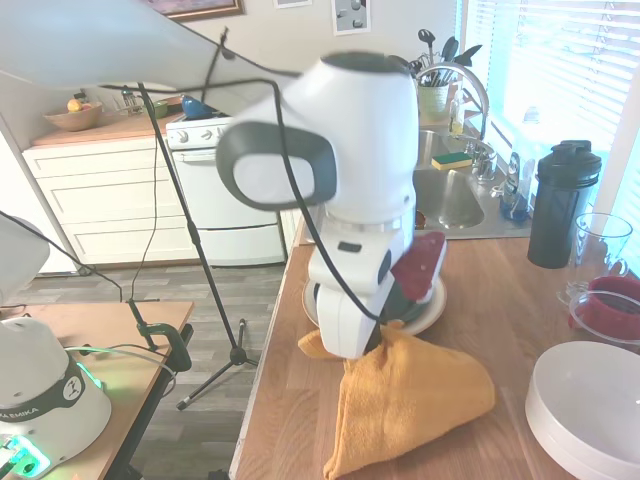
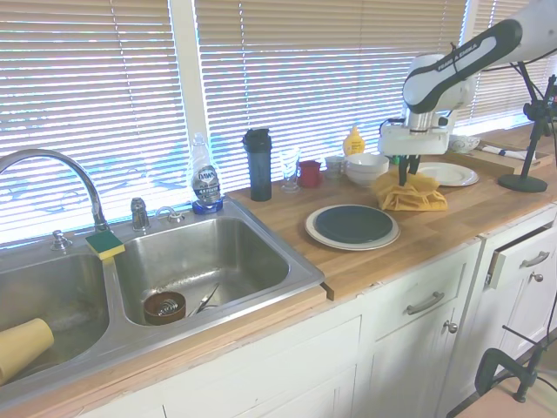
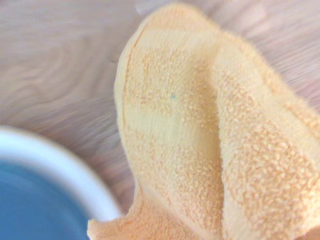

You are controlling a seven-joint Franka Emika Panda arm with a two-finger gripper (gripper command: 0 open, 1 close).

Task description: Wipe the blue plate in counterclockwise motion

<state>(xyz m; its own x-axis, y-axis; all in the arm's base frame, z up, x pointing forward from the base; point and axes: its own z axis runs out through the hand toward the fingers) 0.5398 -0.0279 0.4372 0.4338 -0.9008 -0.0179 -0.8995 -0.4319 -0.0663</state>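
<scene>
The dark blue plate (image 2: 352, 224) lies on a larger cream plate (image 2: 388, 239) on the wooden counter, between the sink and the arm. In the first exterior view the arm hides nearly all of it; only the cream plate's rim (image 1: 428, 318) shows. A yellow cloth (image 2: 411, 195) (image 1: 412, 398) is heaped on the counter just beyond the plates. My gripper (image 2: 405, 172) stands over the cloth, shut on its pulled-up peak. The wrist view shows the cloth (image 3: 200, 140) close up, with the blue plate (image 3: 30, 210) at one corner.
A stack of white bowls (image 2: 366, 167) (image 1: 590, 405) and a white plate (image 2: 448, 174) sit close behind the cloth. A black shaker bottle (image 2: 258, 164), a red cup (image 2: 309, 172) and a mustard bottle (image 2: 353, 141) line the window side. The sink (image 2: 200, 261) lies beyond the plates.
</scene>
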